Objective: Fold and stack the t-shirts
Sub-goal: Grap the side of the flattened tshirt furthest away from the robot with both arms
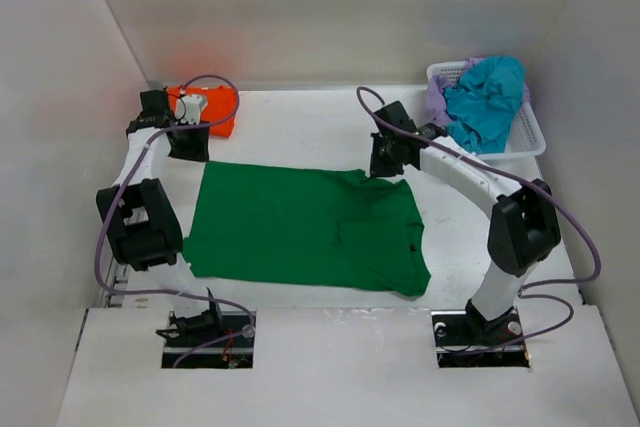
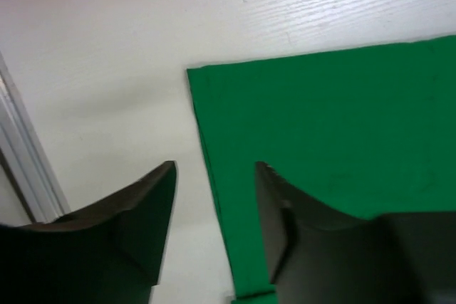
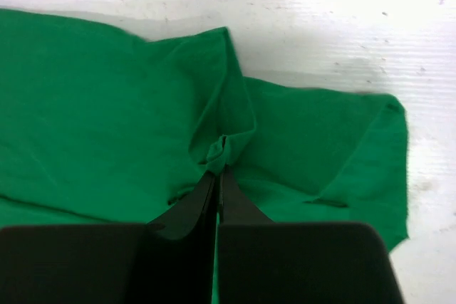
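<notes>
You have four t-shirts. One dark green t-shirt (image 1: 300,227) lies spread flat mid-desk (image 1: 300,127). One orange t-shirt (image 1: 218,107) sits at the far left corner. One teal t-shirt (image 1: 485,97) and one lavender t-shirt (image 1: 436,102) are heaped in the white basket (image 1: 530,137) at the far right corner. Your left gripper (image 2: 215,169) stands spread over the green one's far left corner. Your right gripper (image 3: 219,172), pressed together, pinches a bunched fold at its far right edge.

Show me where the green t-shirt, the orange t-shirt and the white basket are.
green t-shirt (image 1: 300,222): top view, middle of its spread-out body.
orange t-shirt (image 1: 222,112): top view, its exposed right part at the table's far left.
white basket (image 1: 520,150): top view, its near rim.
</notes>
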Available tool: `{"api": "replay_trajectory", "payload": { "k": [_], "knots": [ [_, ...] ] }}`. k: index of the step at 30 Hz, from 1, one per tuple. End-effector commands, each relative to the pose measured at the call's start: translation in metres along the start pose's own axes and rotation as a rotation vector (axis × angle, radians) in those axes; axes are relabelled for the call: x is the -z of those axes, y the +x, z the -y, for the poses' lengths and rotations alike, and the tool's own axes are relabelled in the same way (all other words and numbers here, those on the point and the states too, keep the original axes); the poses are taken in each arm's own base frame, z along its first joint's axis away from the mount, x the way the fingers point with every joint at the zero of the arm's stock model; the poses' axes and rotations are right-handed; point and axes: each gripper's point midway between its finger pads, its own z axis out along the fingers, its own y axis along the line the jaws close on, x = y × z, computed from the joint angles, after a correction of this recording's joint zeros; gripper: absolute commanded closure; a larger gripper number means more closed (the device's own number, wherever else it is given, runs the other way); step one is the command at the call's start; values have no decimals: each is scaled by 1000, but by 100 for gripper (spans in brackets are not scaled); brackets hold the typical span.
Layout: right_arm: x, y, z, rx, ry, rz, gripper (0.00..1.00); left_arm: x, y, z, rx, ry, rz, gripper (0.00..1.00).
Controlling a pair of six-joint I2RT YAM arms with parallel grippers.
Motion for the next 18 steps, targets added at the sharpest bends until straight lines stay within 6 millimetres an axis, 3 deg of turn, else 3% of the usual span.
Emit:
{"api": "replay_trajectory", "payload": {
  "k": [1, 8, 14, 18],
  "knots": [
    [-10, -10, -25, -12, -53, 53, 100, -27, -7, -13, 72, -12, 21, 50],
    [-14, -7, -43, 19, -73, 39, 100, -76, -22, -22, 149, -37, 6, 42],
    [-15, -5, -41, 16, -67, 36, 100, -102, -2, -14, 188, -3, -75, 43],
    [-14, -5, -40, 14, -64, 38, 100, -111, 16, -11, 194, 9, -140, 49]
  ]
}}
